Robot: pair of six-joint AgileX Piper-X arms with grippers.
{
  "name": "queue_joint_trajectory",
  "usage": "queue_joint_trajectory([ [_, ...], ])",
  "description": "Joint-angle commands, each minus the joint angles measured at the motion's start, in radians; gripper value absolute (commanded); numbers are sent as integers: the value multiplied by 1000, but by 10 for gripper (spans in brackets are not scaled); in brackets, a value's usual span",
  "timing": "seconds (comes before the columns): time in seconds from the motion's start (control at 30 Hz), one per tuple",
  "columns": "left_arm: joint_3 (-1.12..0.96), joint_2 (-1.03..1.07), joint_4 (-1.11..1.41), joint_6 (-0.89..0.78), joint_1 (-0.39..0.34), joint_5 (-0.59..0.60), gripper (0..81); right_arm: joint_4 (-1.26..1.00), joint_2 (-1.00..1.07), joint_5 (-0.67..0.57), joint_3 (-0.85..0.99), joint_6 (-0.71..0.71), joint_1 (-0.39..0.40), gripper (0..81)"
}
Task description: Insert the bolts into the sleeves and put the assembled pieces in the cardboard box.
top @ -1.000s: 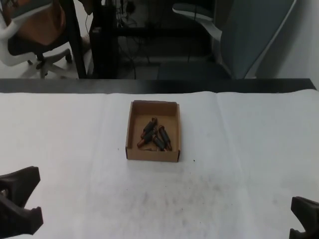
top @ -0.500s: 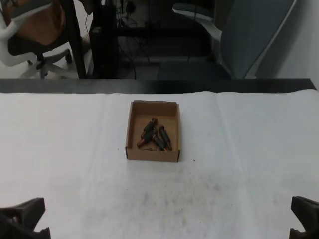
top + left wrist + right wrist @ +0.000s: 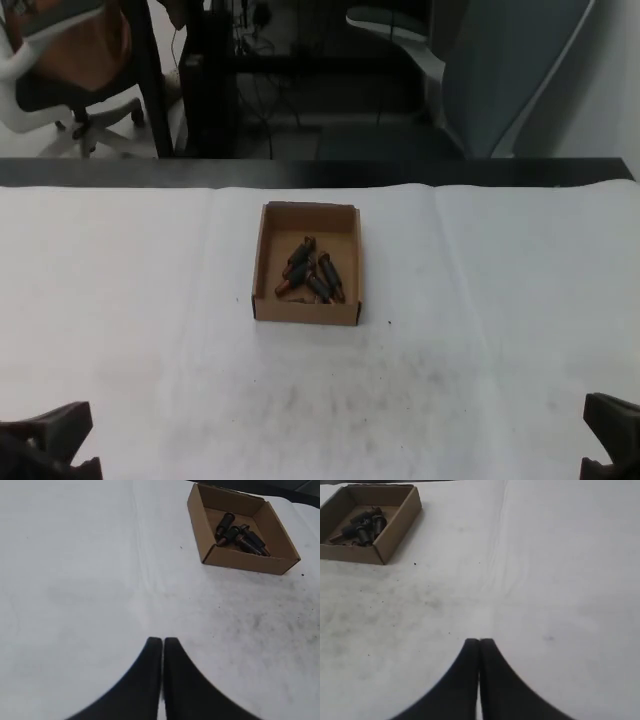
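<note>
**Change.** The left arm (image 3: 45, 440) has sunk toward the near left corner of the bench (image 3: 480, 300). A second ago it stood higher along the left edge, and it has kept its present low place over the last half second. The right arm (image 3: 612, 440) stays at the near right corner, as before. The cardboard box (image 3: 305, 312) and its contents have not shifted.

**Jaws.** Seen from the left wrist, the left arm's jaws are pressed together tip to tip and pinch nothing, with bare cover beneath them. The right arm's jaws are likewise pressed together and empty. Both arms are well apart from the box.

**Container.** The open box (image 3: 240, 560) (image 3: 395, 530) sits near the middle of the bench, between the two arms and farther from the viewer than either. Inside lie several assembled pieces (image 3: 310, 272) (image 3: 239, 535) (image 3: 362, 527), dark with copper-coloured ends. They are heaped loosely and crosswise on the box floor, some touching.

**Surface and room.** A white cover with faint creases spreads over the bench. Grey smudges (image 3: 320, 390) and a few dark specks mark it in front of the box. Beyond the far edge stand an office chair (image 3: 60, 70) at the left and a grey chair back (image 3: 500, 70) at the right, with dark furniture legs between them.
</note>
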State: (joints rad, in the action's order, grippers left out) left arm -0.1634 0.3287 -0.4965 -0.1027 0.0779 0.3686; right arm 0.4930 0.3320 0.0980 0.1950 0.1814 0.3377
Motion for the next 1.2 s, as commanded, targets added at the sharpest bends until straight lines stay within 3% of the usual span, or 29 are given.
queue_joint_trajectory([
  [0.0,-1,-7,7,-4,-23,0,18,-11,-6,-6,-1,-10,-5,6],
  [0.2,-1,-13,7,-4,-173,0,18,-11,-6,-6,-1,-10,-5,6],
  [0.33,-1,-13,7,-4,-223,0,18,-11,-6,-6,-1,-10,-5,6],
  [1.17,-1,-13,7,-4,-229,0,18,-11,-6,-6,-1,-10,-5,6],
])
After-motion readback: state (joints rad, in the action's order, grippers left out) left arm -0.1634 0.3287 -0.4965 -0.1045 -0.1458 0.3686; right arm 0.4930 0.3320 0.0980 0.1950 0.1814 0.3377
